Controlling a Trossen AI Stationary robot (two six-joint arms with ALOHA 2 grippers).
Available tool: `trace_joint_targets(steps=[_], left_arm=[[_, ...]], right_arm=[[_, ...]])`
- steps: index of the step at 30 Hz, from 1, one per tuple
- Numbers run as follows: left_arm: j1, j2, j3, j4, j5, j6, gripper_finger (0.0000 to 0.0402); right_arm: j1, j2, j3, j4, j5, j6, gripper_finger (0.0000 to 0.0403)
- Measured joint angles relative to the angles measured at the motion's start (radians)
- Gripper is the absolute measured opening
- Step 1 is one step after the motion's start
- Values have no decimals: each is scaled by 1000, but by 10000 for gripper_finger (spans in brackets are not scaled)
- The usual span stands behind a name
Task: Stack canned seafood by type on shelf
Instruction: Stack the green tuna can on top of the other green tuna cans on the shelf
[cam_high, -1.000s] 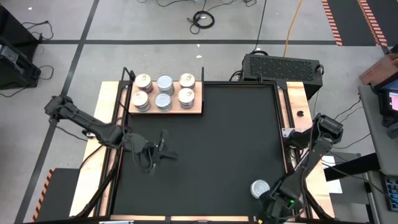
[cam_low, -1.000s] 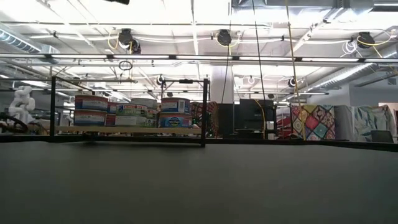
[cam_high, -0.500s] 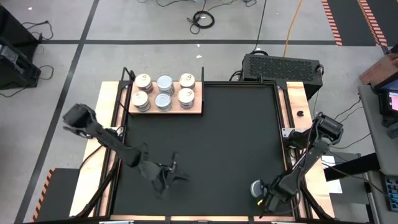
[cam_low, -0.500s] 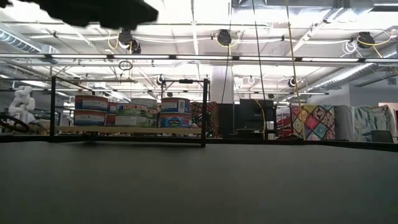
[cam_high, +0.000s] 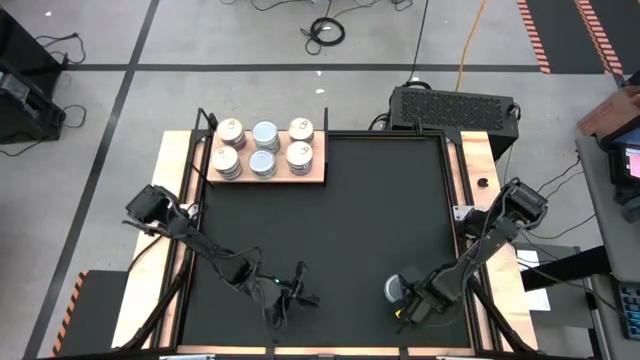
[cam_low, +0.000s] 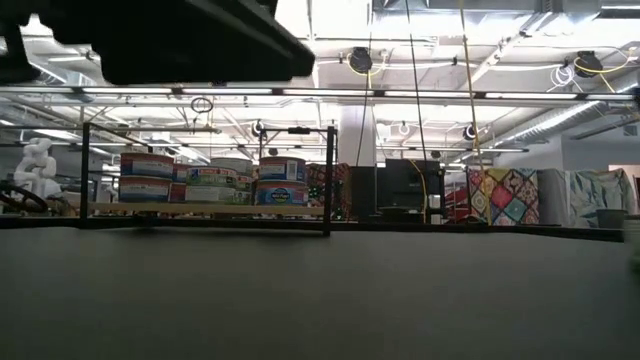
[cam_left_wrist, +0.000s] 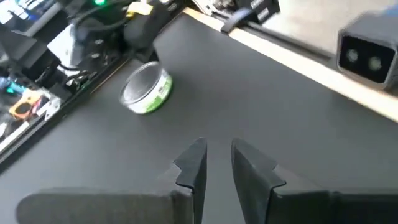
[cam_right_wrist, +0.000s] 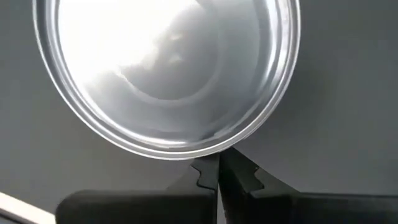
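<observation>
One silver-topped tin with a green label stands on its base on the black mat, near the near edge and right of centre. My right gripper is shut and sits against the tin's near-right side. My left gripper hovers low over the mat to the tin's left. It points at the tin with a narrow gap between its fingers and touches nothing. The wooden shelf lies at the mat's far left corner. Tins are stacked on it in several piles. My right gripper pushes the lone tin with its shut fingertips. They meet the lower side of the tin's rim and come at it low from the table's near-right. The tin stays upright with its base on the mat.
The black mat stretches bare between the shelf and the two grippers. A raised wooden frame borders the table. A black box sits past the far right corner. My left arm's dark body fills the top left of the low view.
My left gripper has travelled toward the near edge and to the right, closing on the lone tin. My right gripper has moved left and slightly toward the far edge. The tin has slid ahead of it along the mat, out of the near right corner, and has stayed upright.
</observation>
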Motion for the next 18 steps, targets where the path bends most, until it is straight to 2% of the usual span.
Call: trace_joint_targets(steps=[4,12,18], left_arm=[[7,31,19,-1,2,85,77],[98,32,25,9,-13,106,77],[208,32,25,16,76,114,77]], right_arm=[[-60,0,0,-12,45,-87,0],[-200,0,0,-14,154,-300,0],[-306,0,0,15,230,-456,0]])
